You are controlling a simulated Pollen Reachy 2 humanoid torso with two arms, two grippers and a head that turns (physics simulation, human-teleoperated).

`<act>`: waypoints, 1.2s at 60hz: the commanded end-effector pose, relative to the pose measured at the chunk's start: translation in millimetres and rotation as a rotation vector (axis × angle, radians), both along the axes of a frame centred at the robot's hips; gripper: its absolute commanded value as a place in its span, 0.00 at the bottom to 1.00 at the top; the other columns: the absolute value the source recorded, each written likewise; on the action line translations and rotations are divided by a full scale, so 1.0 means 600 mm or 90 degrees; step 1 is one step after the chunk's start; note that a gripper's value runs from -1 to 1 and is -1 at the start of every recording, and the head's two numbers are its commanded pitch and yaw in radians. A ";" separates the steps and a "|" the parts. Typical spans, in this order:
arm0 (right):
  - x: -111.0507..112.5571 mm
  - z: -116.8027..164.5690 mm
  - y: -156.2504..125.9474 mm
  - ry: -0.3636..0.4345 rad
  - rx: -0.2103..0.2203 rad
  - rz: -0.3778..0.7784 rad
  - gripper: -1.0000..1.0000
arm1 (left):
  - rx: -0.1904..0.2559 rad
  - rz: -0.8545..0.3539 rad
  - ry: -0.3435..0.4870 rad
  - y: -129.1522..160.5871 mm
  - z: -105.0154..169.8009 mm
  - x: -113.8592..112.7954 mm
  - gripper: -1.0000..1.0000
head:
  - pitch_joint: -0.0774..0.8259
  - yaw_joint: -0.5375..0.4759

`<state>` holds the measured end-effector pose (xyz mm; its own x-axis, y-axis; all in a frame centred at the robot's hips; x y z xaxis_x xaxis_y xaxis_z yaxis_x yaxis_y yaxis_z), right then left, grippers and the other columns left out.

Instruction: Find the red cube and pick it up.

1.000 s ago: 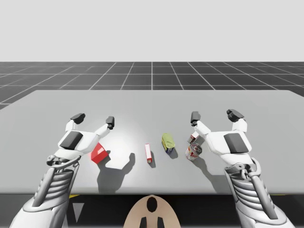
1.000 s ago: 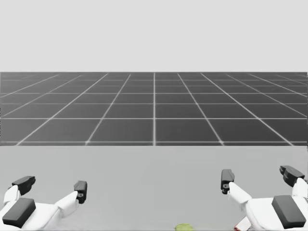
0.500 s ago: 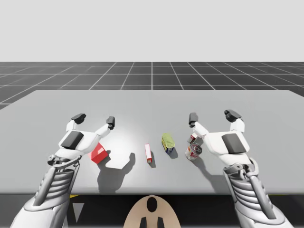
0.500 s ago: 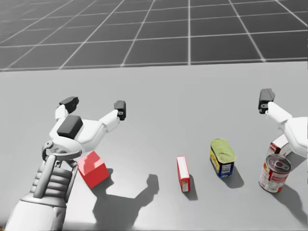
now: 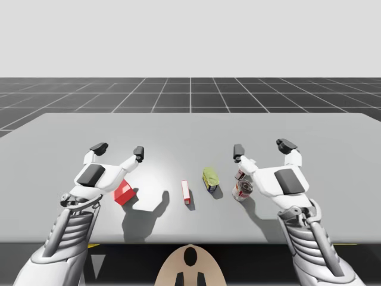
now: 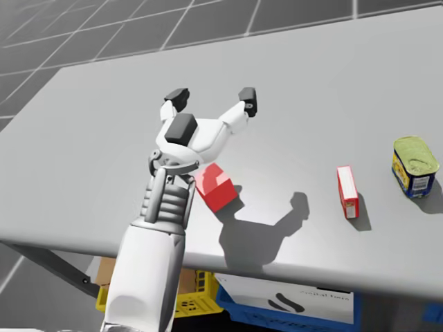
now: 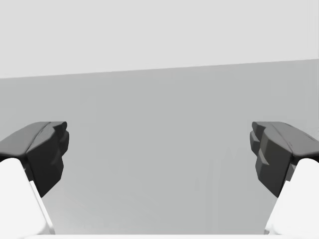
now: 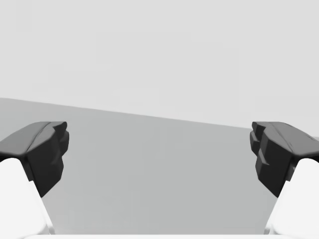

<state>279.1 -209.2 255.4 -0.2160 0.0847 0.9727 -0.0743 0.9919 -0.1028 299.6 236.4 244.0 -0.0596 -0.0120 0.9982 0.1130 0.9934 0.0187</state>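
Grey counter (image 5: pixel 196 128) with red cube (image 5: pixel 124 193). Left claw (image 5: pixel 118 150) hangs just beyond the cube, fingers spread wide; right claw (image 5: pixel 262 148), well to the cube's right, spread wide too.

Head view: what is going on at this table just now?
The robot is after the red cube, which lies on the grey table and is not yet picked up. The left claw hangs open above the table, its fingers past the cube, which sits by that arm's wrist. The right claw is open too, near a red can. A slim red box and a green-topped can stand apart, untouched.
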 end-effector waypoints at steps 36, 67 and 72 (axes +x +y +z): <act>-0.001 -0.006 0.010 0.012 0.001 0.003 0.00 | 0.026 -0.180 0.113 0.064 0.064 -0.097 0.00 | 0.89 0.95; 0.001 -0.008 0.010 0.010 -0.004 -0.003 0.00 | 0.066 -0.352 0.185 0.147 -0.051 -0.154 0.00 | 0.88 0.96; 0.002 -0.008 0.009 0.010 -0.003 -0.003 0.00 | 0.071 -0.352 0.194 0.150 -0.070 -0.144 0.00 | 0.88 0.96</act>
